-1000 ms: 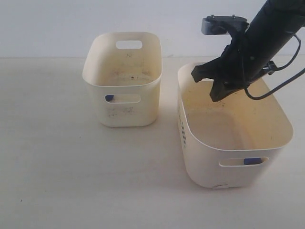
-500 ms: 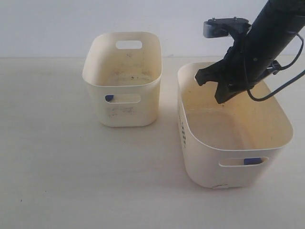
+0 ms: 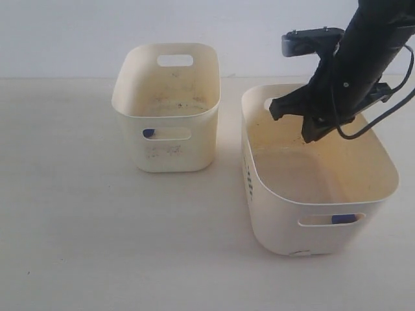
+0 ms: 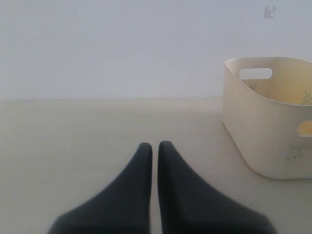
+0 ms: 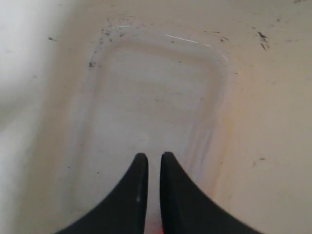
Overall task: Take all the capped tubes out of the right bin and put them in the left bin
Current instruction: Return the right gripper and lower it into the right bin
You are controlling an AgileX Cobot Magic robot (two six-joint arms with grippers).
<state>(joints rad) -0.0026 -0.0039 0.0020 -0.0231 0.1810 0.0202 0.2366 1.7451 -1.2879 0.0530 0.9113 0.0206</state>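
My right gripper (image 3: 305, 129) hangs over the far half of the right bin (image 3: 259, 188), the larger cream tub. In the right wrist view its fingers (image 5: 154, 158) are shut to a narrow gap above the bin's bare, smudged floor (image 5: 156, 97). A small reddish spot (image 5: 153, 229) shows deep in that gap; I cannot tell whether it is a held tube. One blue cap (image 3: 343, 219) shows through the right bin's front slot, another blue cap (image 3: 148, 133) through the slot of the left bin (image 3: 168, 155). My left gripper (image 4: 155, 145) is shut and empty, well above the table beside the left bin (image 4: 263, 141).
The two bins stand side by side on a pale table (image 3: 97, 233) with a narrow strip between them. A plain wall rises behind. The right arm's cable (image 3: 382, 113) loops over the right bin's far rim.
The right gripper has shifted to the right and slightly lower over the right bin. The bins and the blue caps have not moved.
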